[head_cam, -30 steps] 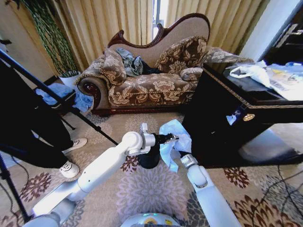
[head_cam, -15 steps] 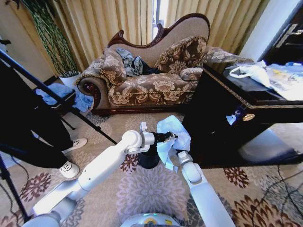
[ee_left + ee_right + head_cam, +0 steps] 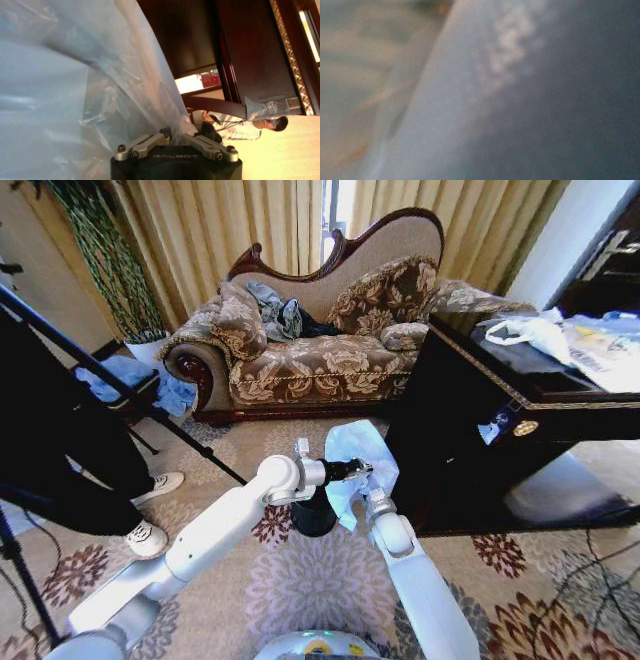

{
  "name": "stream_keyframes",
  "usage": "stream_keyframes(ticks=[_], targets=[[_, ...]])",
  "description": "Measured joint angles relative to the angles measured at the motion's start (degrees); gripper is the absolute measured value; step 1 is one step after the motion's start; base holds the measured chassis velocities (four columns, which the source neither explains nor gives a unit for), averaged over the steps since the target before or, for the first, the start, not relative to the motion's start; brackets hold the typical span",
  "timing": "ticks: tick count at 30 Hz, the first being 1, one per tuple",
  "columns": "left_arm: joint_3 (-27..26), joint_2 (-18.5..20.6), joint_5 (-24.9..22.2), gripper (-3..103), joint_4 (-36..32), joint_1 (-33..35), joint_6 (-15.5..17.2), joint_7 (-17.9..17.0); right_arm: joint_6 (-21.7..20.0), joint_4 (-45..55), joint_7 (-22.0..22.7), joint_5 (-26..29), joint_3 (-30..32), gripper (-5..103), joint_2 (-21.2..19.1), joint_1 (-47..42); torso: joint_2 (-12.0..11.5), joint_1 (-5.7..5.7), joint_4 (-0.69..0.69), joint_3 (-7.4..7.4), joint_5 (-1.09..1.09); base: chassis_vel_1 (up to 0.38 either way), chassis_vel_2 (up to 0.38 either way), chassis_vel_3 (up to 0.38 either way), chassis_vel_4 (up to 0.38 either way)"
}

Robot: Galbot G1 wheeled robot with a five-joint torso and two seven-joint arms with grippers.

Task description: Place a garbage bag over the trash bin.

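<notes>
**Bag held above bin, both arms engaged**

Head view. Garbage bag (image 3: 356, 452): pale blue, thin, crinkled, bunched in the air above the carpet (image 3: 300, 580), its long axis roughly upright. Trash bin (image 3: 315, 515): small, black, round, upright on the carpet, directly below and slightly to the robot's left of the bag; mostly hidden by the left arm. Left gripper (image 3: 362, 471): reaches in from the left and is clamped on the bag's edge, above the bin. Right gripper (image 3: 368, 498): comes up from beneath, against the bag's lower part; whether its fingers are apart or together cannot be told. Judgement: the left gripper is nearer the bin's mouth, and the bag must travel down onto it.

Left wrist view. Left gripper (image 3: 172, 139): fingers drawn together, pinching the translucent film, which billows to one side.

Right wrist view. Garbage bag (image 3: 470, 97): blurred pale film, close to the lens.
</notes>
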Motion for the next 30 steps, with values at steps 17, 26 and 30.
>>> stream_keyframes(ticks=[17,26,30], targets=[[0.6,1.1,0.8,0,-0.8,0.5,0.2,0.9,-3.5,0.1,1.8,8.4,-2.4,0,1.2,2.5,0.0,0.0,0.0,0.0,0.0,0.0,0.0,0.0,0.0],[-0.1,2.4,0.5,0,-2.3,1.3,-0.1,1.0,-0.5,-4.4,2.8,5.4,-2.1,0,3.4,4.7,0.0,0.0,0.0,0.0,0.0,0.0,0.0,0.0,0.0],[-0.9,2.8,0.0,0,-3.2,1.7,-0.3,1.0,0.6,-6.2,3.3,4.4,-1.7,0,3.5,5.0,0.0,0.0,0.02,0.0,0.0,0.0,0.0,0.0,0.0]])
